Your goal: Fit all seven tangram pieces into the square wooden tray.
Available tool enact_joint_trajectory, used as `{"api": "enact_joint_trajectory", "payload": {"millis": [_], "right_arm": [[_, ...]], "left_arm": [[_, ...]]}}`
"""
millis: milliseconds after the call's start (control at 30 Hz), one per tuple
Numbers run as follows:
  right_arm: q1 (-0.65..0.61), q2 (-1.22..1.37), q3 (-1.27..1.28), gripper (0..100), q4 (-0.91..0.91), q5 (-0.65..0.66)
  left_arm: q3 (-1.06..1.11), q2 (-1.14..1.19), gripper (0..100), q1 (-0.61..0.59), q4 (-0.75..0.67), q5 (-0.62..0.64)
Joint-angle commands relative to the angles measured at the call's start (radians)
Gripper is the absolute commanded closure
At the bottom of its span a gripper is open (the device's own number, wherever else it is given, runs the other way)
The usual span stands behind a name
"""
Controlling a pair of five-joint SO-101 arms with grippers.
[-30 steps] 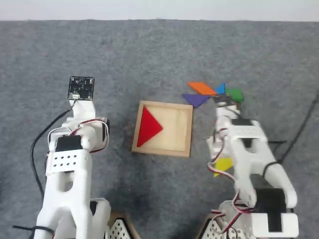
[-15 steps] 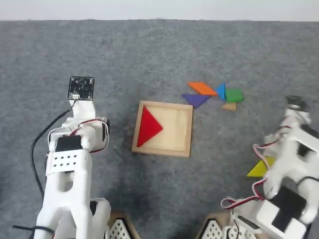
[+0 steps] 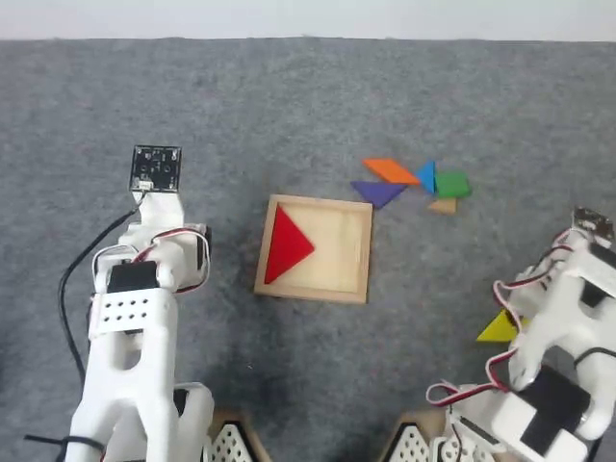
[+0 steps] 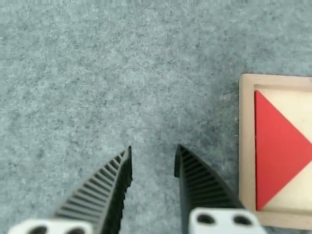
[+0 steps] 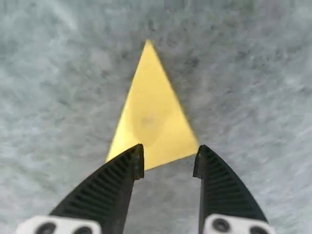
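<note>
The square wooden tray (image 3: 361, 252) lies mid-table with a red triangle (image 3: 285, 244) in its left half. Behind its right corner sit an orange parallelogram (image 3: 390, 170), a purple triangle (image 3: 377, 192), a blue triangle (image 3: 426, 176), a green square (image 3: 451, 183) and a small tan triangle (image 3: 443, 205). A yellow triangle (image 3: 499, 328) lies at the front right, beside the right arm (image 3: 568, 298). My right gripper (image 5: 169, 148) is open just above the yellow triangle (image 5: 152, 114). My left gripper (image 4: 152, 151) is open over bare carpet, left of the tray (image 4: 246, 141).
Grey carpet covers the table. The left arm (image 3: 135, 308) stands at the front left with a black cable (image 3: 69, 289) looping beside it. Both arm bases occupy the front edge.
The right arm swung away from the cluster of pieces behind the tray to the front right, ending over the yellow triangle. The left arm stayed still.
</note>
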Motion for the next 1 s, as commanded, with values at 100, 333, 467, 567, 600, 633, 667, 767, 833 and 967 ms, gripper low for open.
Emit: {"api": "enact_joint_trajectory", "payload": {"millis": [100,333,467,567,600,633,667,767,833,967], "right_arm": [[-0.094,-0.062,-0.005,73.3,-0.002,-0.270],[-0.062,-0.058,0.003,66.0,-0.074,-0.371],[-0.087,0.008,0.005,66.1,-0.119,-0.367],[-0.107,0.105,-0.008,68.9,-0.142,-0.364],[-0.110,0.134,-0.023,69.4,-0.142,-0.359],[-0.110,0.165,-0.043,69.7,-0.140,-0.347],[-0.111,0.191,-0.060,69.8,-0.139,-0.336],[-0.110,0.237,-0.089,69.8,-0.134,-0.333],[-0.110,0.240,-0.098,69.8,-0.134,-0.334],[-0.111,0.240,-0.101,70.1,-0.134,-0.331]], "left_arm": [[-0.033,-0.005,86,0.000,-0.028,0.011],[-0.031,-0.005,86,0.000,-0.025,0.008],[-0.031,-0.005,86,0.000,-0.026,0.009],[-0.031,-0.005,86,0.000,-0.025,0.009],[-0.031,-0.005,86,0.000,-0.025,0.009],[-0.031,-0.005,86,0.000,-0.025,0.009],[-0.031,-0.005,86,0.000,-0.025,0.009],[-0.031,-0.005,86,0.000,-0.025,0.009],[-0.031,-0.005,86,-0.002,-0.025,0.009],[-0.031,-0.005,86,-0.002,-0.025,0.009]]}}
